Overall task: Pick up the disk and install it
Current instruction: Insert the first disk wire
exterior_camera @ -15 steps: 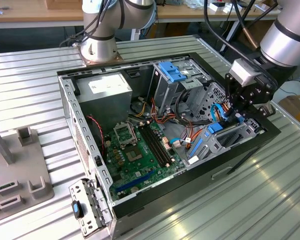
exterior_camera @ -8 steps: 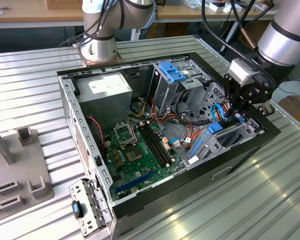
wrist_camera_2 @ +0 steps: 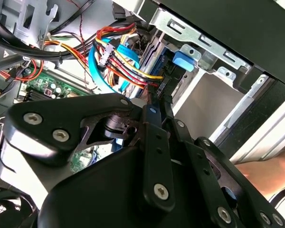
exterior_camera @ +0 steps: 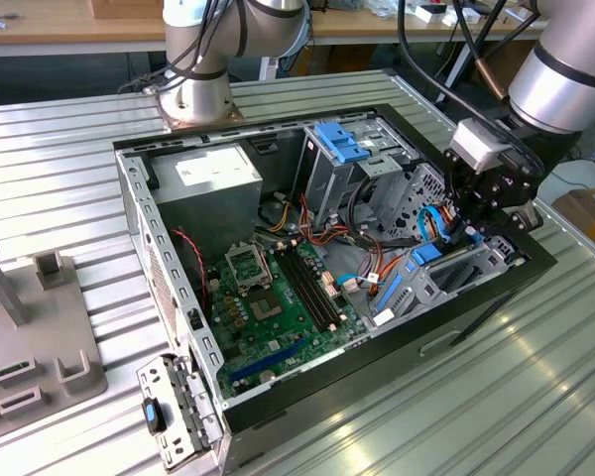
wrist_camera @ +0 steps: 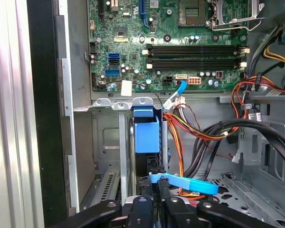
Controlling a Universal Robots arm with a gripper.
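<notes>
The disk (exterior_camera: 426,253) stands on edge in the drive bay at the open computer case's (exterior_camera: 129,178) corner on the exterior view's right. Its blue end tab (wrist_camera: 146,135) and dark body show in the first wrist view, and a blue tab (wrist_camera_2: 184,60) shows in the second wrist view. My gripper (exterior_camera: 466,233) hangs right over that bay. In both wrist views its black fingers (wrist_camera: 162,192) lie close together, shut, with their tips (wrist_camera_2: 156,102) at the disk's dark end edge. I cannot tell whether they press on it.
A thin blue cable (wrist_camera: 185,183) crosses just in front of the fingers, beside orange, red and black wire bundles (wrist_camera: 199,137). The green motherboard (exterior_camera: 278,297) covers part of the case floor. A light-blue latch plate (exterior_camera: 342,144) tops the rear cage. A grey fixture (exterior_camera: 40,327) stands at the exterior view's left.
</notes>
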